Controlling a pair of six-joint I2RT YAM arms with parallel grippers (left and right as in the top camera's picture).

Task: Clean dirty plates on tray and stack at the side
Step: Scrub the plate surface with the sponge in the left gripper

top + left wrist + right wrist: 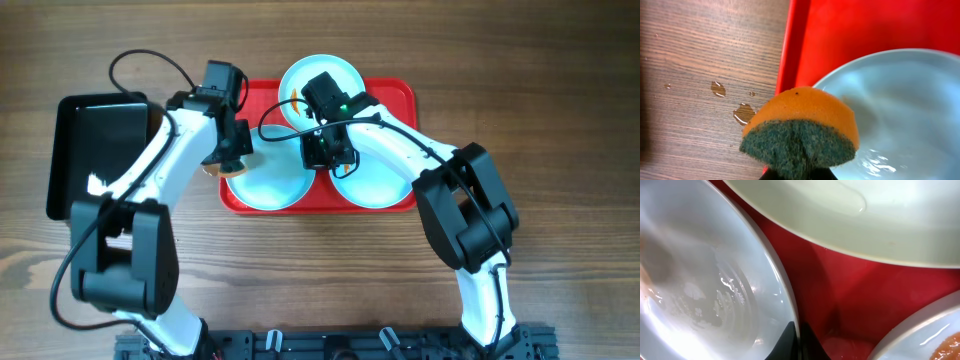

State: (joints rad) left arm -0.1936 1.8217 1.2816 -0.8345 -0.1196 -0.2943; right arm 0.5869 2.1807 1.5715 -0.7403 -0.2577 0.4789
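The red tray (400,95) holds three pale plates. My left gripper (235,150) is shut on an orange and green sponge (800,130) over the left rim of the front left plate (265,185), which also shows in the left wrist view (900,110). My right gripper (325,150) is shut on that plate's right rim (765,265), one finger on each side (799,337), and the plate looks wet. The back plate (320,80) (850,215) has an orange smear. The front right plate (375,180) (940,340) shows an orange smear in the right wrist view.
A glossy black tray (95,150) lies on the wood table left of the red tray. Water drops (742,112) sit on the table beside the red tray's left edge (790,50). Both arms cross over the tray's back half.
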